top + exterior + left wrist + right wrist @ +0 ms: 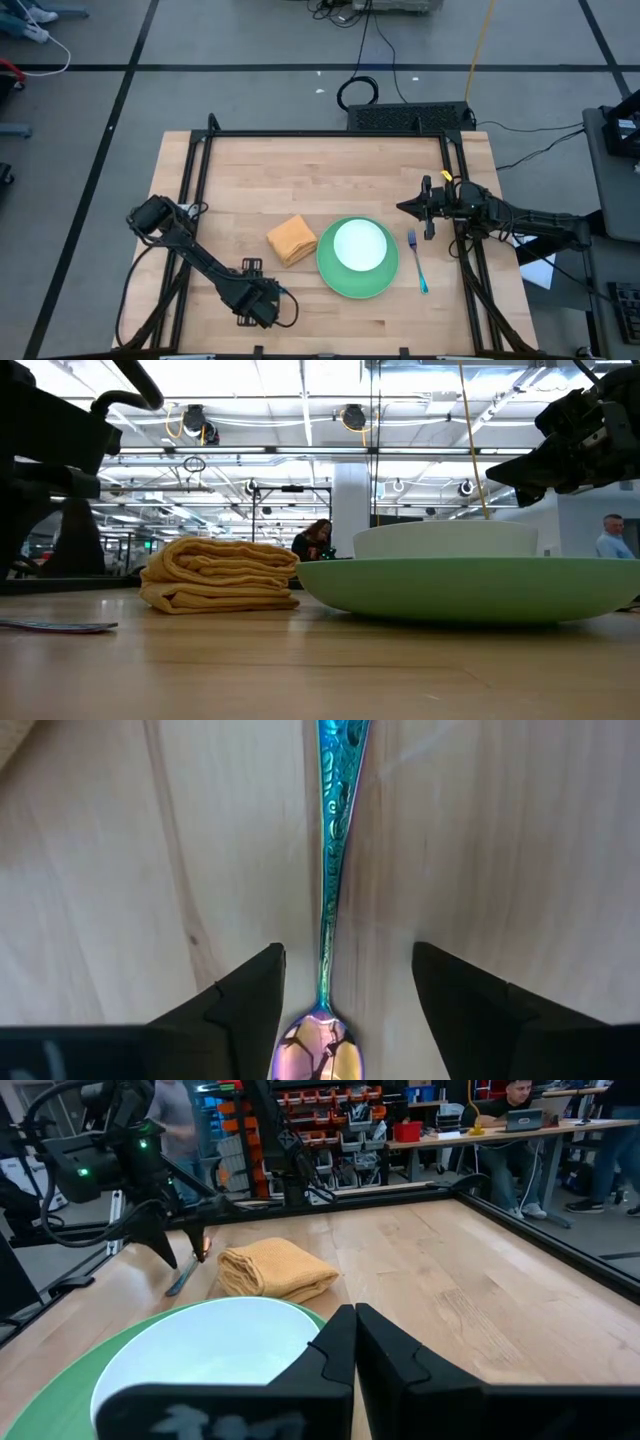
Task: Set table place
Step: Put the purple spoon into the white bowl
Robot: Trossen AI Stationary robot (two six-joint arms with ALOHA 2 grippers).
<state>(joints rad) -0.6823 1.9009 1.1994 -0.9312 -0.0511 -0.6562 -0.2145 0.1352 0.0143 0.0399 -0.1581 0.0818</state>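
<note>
The left gripper [340, 1010] points down at the tabletop [330, 180] near the table's front edge, its two fingers [245, 995] standing apart on either side of the spoon [330, 890]. The spoon lies flat on the wood between them, its reddish bowl directly under the gripper and its teal handle running straight away from it. The fingers straddle the neck but do not visibly touch it, so this reads as jaws spread around the spoon, either about to close on it or just let go; I cannot tell which. The left arm reaches in from its base at the table's left side, elbow bent, wrist turned down over the spoon.

Just beyond this gripper, toward the table's middle, the folded orange napkin [292, 240] lies flat, a natural spot beside the plate. Past the napkin, to the gripper's right, sits the green plate [330, 275] with the white bowl [359, 245] centred on it, stacked as the heart of the setting. On the plate's far side the blue-handled fork [417, 260] lies parallel to the table's side edge, apparently already set.

Farthest off, the right gripper [355, 1345] is clenched on nothing, held above the table just beyond the fork, its arm stretched in level from the right side, seemingly waiting.
</note>
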